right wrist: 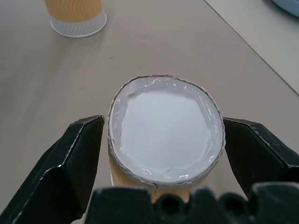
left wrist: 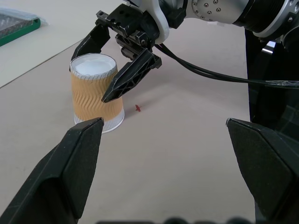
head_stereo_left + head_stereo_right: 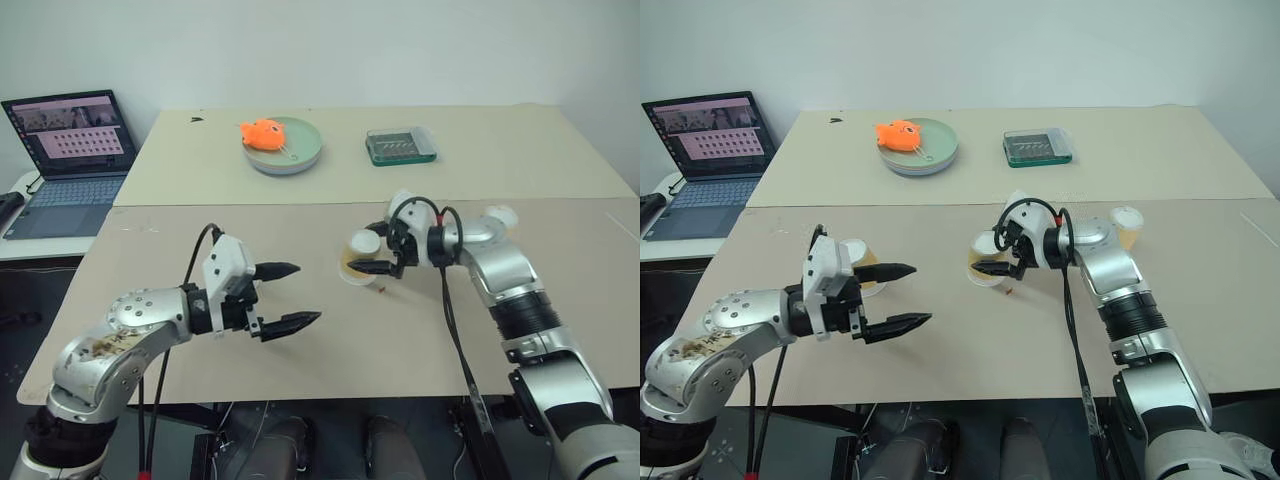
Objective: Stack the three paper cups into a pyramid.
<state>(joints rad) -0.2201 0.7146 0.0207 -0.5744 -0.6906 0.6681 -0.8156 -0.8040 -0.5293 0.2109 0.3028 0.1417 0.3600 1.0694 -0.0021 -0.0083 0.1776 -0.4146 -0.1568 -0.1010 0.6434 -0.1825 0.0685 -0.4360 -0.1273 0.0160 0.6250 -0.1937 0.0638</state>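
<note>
One paper cup [image 3: 358,256] stands upside down mid-table, white base up, orange sides. My right gripper [image 3: 365,248] is open around it, a finger [image 1: 70,158] on each side of the cup [image 1: 163,135], close to its wall. A second cup [image 3: 868,264] sits just behind my left gripper [image 3: 920,293], partly hidden by it, and also appears as the far cup [image 1: 77,16]. The third cup [image 3: 1127,222] stands behind my right forearm. The left gripper hangs open and empty above the table, to the left of the middle cup [image 2: 93,93].
A plate [image 3: 300,150] holding an orange toy fish [image 3: 263,133] and a green tray [image 3: 400,147] lie on the far table. A laptop [image 3: 70,160] stands open at the far left. A tiny red speck [image 2: 138,108] lies beside the middle cup.
</note>
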